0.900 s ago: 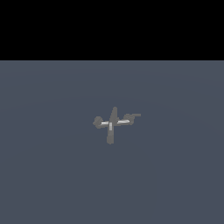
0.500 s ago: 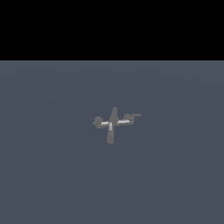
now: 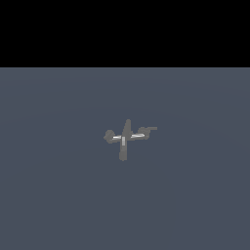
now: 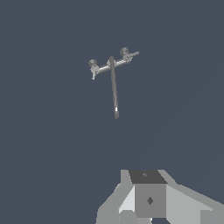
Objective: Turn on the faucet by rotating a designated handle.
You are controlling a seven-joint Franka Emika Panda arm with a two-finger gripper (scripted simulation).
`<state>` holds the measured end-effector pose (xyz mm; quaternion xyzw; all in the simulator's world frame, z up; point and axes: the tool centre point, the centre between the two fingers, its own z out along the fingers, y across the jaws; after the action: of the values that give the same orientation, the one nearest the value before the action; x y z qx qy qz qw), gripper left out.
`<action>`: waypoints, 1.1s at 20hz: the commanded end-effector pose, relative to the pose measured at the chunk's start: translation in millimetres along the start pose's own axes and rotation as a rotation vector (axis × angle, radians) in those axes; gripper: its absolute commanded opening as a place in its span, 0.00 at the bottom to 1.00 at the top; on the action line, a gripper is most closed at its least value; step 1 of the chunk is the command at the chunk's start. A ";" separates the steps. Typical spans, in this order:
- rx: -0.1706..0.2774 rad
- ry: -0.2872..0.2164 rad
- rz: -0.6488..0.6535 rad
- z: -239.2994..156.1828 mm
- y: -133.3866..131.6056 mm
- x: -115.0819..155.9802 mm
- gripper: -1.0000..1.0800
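Change: none seen; faucet [image 3: 125,138] sits as in the earlier exterior frames.
Faucet: mid-floor, alone, small.
Handle [image 3: 148,130]: T-tipped arm, exterior view's right.
Gripper [image 4: 146,199]: well short of faucet; fingers seen, open or closed cannot tell.
Handling: likely rigid, thin metal, pivoting; push the crossbar tip sideways.

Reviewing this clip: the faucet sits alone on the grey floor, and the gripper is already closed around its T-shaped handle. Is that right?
Not quite. The faucet does sit alone on the grey floor, but the gripper is not on the handle. The wrist view shows it well short of the faucet, touching nothing, and the exterior view shows no arm near it.
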<state>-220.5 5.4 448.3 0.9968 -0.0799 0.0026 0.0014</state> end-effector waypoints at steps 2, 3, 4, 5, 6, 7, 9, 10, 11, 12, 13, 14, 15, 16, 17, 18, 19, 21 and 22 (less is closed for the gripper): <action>0.001 -0.001 0.070 22.1 -8.2 16.3 0.00; 0.001 -0.001 0.092 28.9 -10.6 21.7 0.00; 0.001 -0.001 0.115 36.0 -12.9 27.2 0.00; 0.001 -0.001 0.138 43.3 -15.1 33.0 0.00; 0.001 -0.002 0.162 50.8 -17.3 39.1 0.00; 0.002 -0.002 0.187 58.5 -19.4 45.3 0.00; 0.002 -0.002 0.236 74.0 -23.1 58.0 0.00; 0.002 -0.002 0.260 81.5 -24.6 64.3 0.00; 0.003 -0.002 0.283 88.8 -26.0 70.5 0.00; 0.003 -0.003 0.306 96.0 -27.3 76.6 0.00; 0.003 -0.003 0.329 103.1 -28.3 82.6 0.00; 0.003 -0.003 0.351 110.1 -29.3 88.6 0.00; 0.003 -0.003 0.373 117.0 -30.0 94.5 0.00; 0.004 -0.003 0.395 123.8 -30.7 100.4 0.00; 0.004 -0.003 0.417 130.6 -31.2 106.3 0.00; 0.004 -0.004 0.438 137.3 -31.5 112.1 0.00; 0.004 -0.004 0.459 144.0 -31.8 117.9 0.00; 0.004 -0.004 0.502 157.2 -31.8 129.4 0.00; 0.004 -0.004 0.523 163.7 -31.7 135.2 0.00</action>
<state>-90.0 16.0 295.4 0.9477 -0.3191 0.0006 -0.0013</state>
